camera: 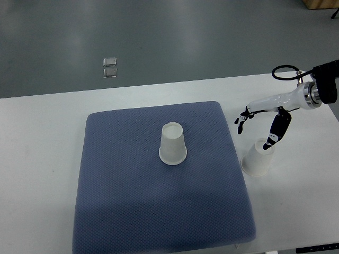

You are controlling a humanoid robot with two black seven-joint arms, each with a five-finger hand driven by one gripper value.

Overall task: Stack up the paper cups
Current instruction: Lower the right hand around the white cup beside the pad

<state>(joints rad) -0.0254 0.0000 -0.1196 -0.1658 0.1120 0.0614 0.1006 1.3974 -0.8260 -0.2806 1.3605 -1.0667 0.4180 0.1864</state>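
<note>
Two white paper cups are shown, both inverted with the narrow base upward. The first white paper cup [173,144] is seen standing near the middle of a blue-grey quilted fabric mat [127,201]. The second white paper cup [258,157] is seen on the bare white counter [42,159], just beside the mat's right edge and well apart from the first.

The right robot hand [259,124], white with black-tipped digits, is brought in from the picture's right edge on a white forearm with a black cable loop. One digit [273,138] is held above the second cup, not touching its raised base; the remaining fingers [242,120] are held spread and released above the counter. No closed grasp on the cup is shown. The left arm is not seen.

The cups are judged to be very light, thin-walled and easily crushed or tipped, with a fairly smooth skin. A gentle hold around the side wall, below the stiffer base end, is judged advisable, so that the cup can be lifted and lowered over the cup on the mat. Too firm a squeeze is likely to dent the wall.

Two small clear square objects [110,67] are seen on the grey floor beyond the counter.
</note>
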